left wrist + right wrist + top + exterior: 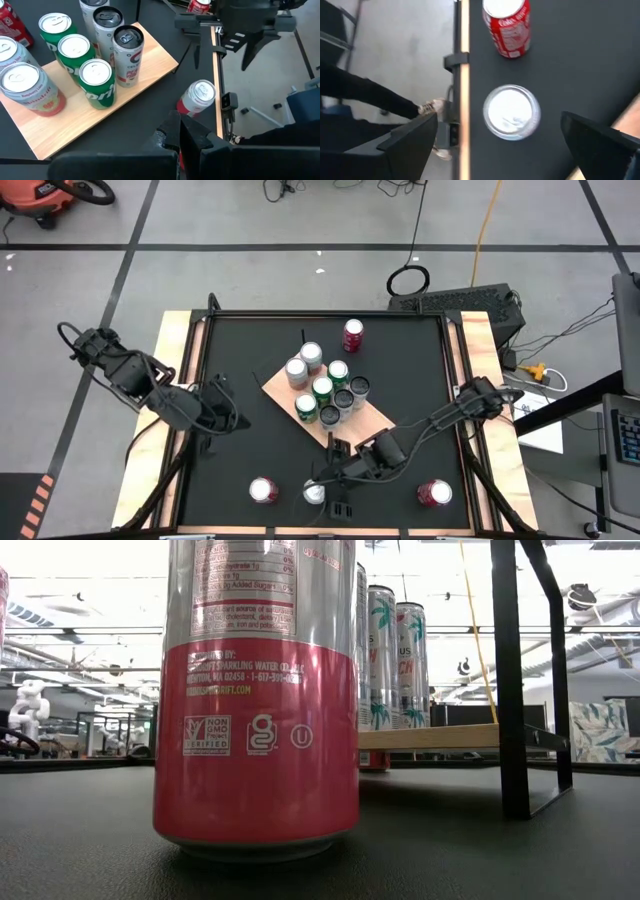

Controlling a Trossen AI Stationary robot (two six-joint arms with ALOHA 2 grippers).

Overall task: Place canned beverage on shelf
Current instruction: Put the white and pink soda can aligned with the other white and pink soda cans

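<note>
Left gripper (pixel 232 418) waits at the table's left side, fingers closed on nothing. Shelf (pixel 285 392) lies diagonally at the table's centre, carrying a cluster of silver and green cans (pixel 322 388). One red can (pixel 353 334) stands on the black table (pixel 400 370) just beyond the shelf's far end. Near the front edge, a red can (pixel 264 491) stands left of a silver-topped can (pixel 316 493). Right gripper (pixel 333 490) hovers over that silver-topped can, fingers spread wide on either side, nothing held. Another red can (pixel 434 494) stands further right.
</note>
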